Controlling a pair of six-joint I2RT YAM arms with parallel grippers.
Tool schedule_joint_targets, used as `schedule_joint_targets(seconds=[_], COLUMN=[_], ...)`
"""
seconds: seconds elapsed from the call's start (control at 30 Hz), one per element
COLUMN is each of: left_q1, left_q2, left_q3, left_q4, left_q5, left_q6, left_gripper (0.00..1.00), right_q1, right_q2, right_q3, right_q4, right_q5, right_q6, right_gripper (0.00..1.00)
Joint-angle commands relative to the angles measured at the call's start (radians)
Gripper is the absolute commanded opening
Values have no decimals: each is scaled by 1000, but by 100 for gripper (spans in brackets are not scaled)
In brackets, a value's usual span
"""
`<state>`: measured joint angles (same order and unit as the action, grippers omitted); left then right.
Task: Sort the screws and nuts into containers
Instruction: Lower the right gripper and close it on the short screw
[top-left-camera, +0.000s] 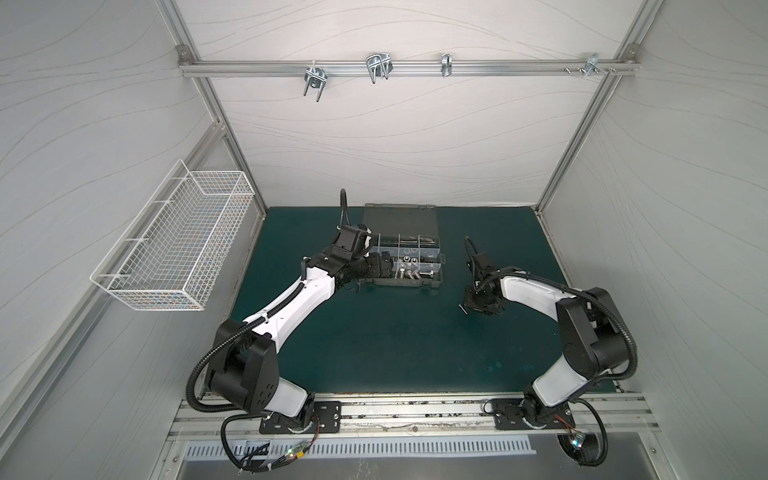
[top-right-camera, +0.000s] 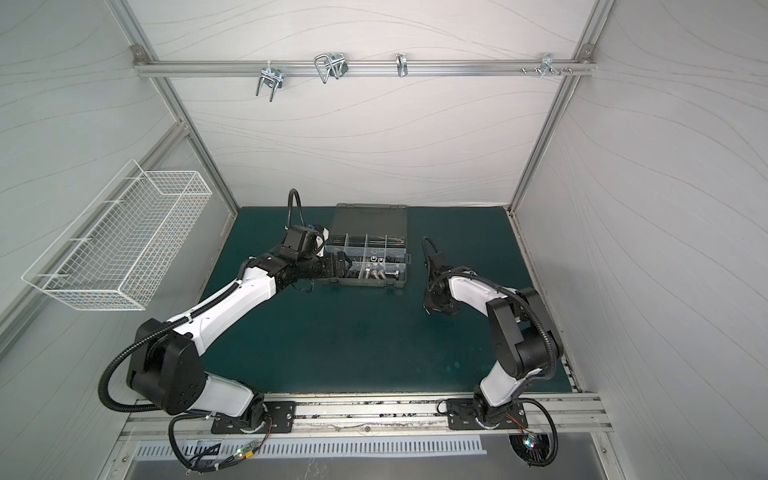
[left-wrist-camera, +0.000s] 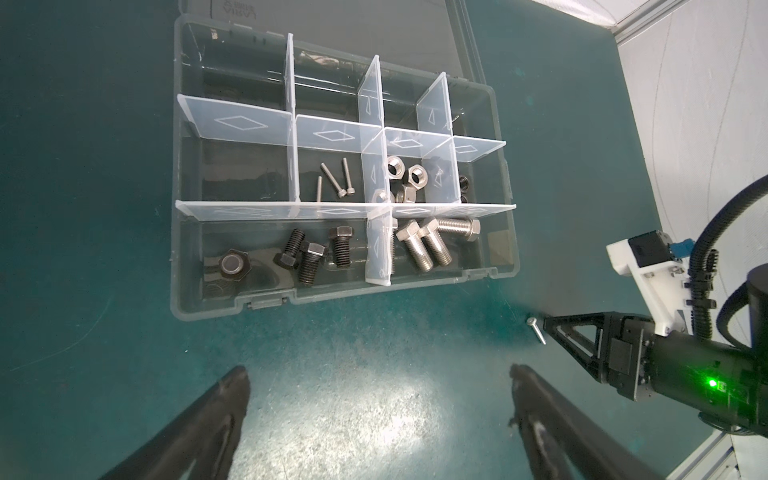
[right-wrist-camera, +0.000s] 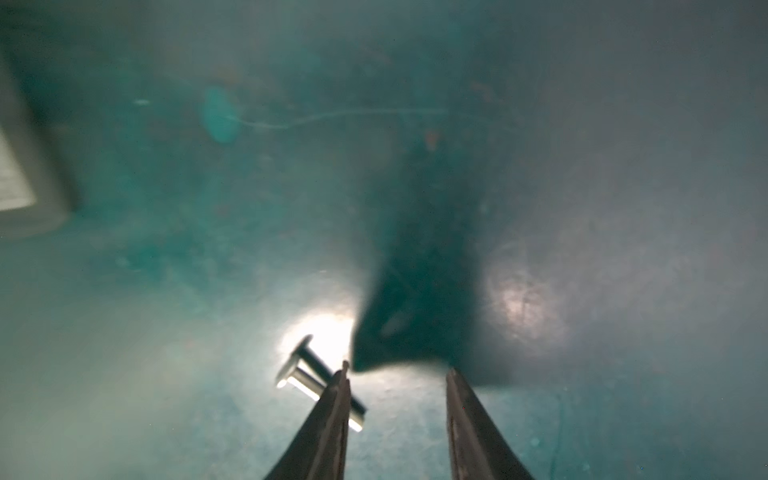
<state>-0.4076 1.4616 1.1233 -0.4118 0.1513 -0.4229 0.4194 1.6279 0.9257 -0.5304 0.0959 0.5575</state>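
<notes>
The dark grey organizer case (top-left-camera: 441, 277) (top-right-camera: 402, 279) (left-wrist-camera: 508, 232) lies open on the green mat, its containers split by clear dividers. They hold black bolts (left-wrist-camera: 311, 257), silver hex bolts (left-wrist-camera: 432, 243), thin silver screws (left-wrist-camera: 334, 180), silver nuts (left-wrist-camera: 405, 174) and black nuts (left-wrist-camera: 463, 185). One loose silver screw (left-wrist-camera: 536, 330) (right-wrist-camera: 301, 380) (top-left-camera: 461, 308) lies on the mat right of the case. My right gripper (right-wrist-camera: 398, 372) (top-left-camera: 469, 306) stands low over it, open, and one finger (right-wrist-camera: 338, 399) crosses the screw's shaft. My left gripper (left-wrist-camera: 379, 374) (top-left-camera: 388, 269) hovers open and empty by the case's front left.
A white wire basket (top-left-camera: 178, 249) hangs on the left wall. Silver U-shaped hooks (top-left-camera: 378, 68) hang from the rail on the back wall. The case's lid (top-left-camera: 399, 218) lies flat behind the compartments. Both arm bases sit along the front rail.
</notes>
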Motion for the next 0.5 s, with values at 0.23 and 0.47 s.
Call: schedule_joint_targets(seconds=[0.23, 0.47], left_q1=[3, 3], left_q2=[2, -5], left_q3=[-7, -11], left_q4=[27, 30], left_q5=[7, 3], left_q6=[-4, -7], left_gripper=[99, 99], right_q1=[69, 131], right_q2=[-74, -32], right_q3=[24, 47], right_q4=[-69, -124], right_q5=[-19, 13], right_q6=[-158, -224], right_gripper=[46, 55])
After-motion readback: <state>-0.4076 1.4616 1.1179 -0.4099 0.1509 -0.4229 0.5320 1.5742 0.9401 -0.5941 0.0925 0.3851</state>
